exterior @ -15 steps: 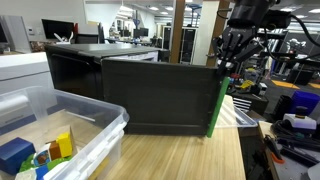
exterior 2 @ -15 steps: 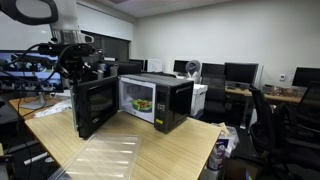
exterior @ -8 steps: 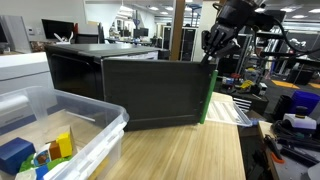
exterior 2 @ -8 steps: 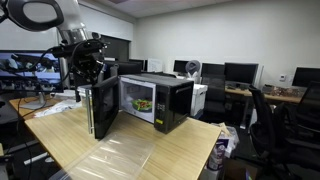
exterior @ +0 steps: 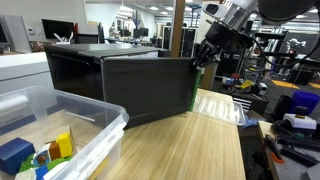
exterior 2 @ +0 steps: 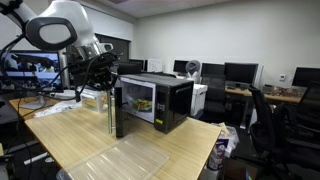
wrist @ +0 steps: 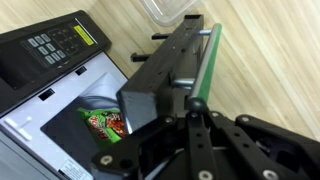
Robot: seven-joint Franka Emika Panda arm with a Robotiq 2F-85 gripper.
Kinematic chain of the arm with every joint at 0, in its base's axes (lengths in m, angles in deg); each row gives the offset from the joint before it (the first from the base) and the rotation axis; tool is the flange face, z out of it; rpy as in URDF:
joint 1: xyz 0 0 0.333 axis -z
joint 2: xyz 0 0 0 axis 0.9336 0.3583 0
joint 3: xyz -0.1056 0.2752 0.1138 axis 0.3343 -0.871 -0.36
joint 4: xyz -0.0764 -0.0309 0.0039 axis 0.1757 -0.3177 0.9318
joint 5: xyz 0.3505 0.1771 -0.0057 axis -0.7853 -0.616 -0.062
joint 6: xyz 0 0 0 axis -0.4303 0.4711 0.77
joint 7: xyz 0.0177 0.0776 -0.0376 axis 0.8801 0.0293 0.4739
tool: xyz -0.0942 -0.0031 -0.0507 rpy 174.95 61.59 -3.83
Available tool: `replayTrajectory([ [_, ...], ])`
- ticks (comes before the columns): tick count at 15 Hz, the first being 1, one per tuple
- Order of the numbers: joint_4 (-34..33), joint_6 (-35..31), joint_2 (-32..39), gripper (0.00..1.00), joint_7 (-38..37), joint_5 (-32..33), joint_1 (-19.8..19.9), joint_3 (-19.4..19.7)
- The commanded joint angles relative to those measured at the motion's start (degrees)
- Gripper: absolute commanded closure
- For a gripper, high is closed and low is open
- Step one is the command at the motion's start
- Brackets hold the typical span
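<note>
- Microwave door stands edge-on at centre-left of an exterior view, about half open. A second ago it was swung much wider.
- Your claw is pinched fully closed and grips nothing. It presses on the door's green edge, upper right of the frame.
- The push looks to be working: the microwave cavity is still exposed, with a food packet inside.

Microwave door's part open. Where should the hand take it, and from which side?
Take the green handle on the free edge of the door, near its top, coming from the outer face with the hand closing across the bar. It's a slim upright bar, probably narrow enough to pinch, and it lies farthest from where the door pivots, so it likely swings easiest there.
</note>
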Motion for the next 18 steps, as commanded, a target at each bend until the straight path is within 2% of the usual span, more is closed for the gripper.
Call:
replayTrajectory([
  [1,0.0,-8.8,4.3,0.97,-0.7,0.5,-0.9,0.3],
  [4,0.0,-15.7,7.0,0.98,-1.6,1.1,-1.3,-0.1],
  [11,0.0,-29.4,13.2,0.97,-1.9,0.6,2.3,-4.5],
  [12,0.0,-31.2,14.1,0.97,-4.9,4.2,3.6,-5.1],
  [13,-0.1,-32.5,14.7,0.97,-5.4,4.7,4.6,-5.7],
  [14,0.0,-34.5,15.7,0.97,-3.5,1.5,6.3,-7.7],
  [18,0.0,-37.5,16.8,0.98,-1.5,-4.7,11.1,-12.8],
])
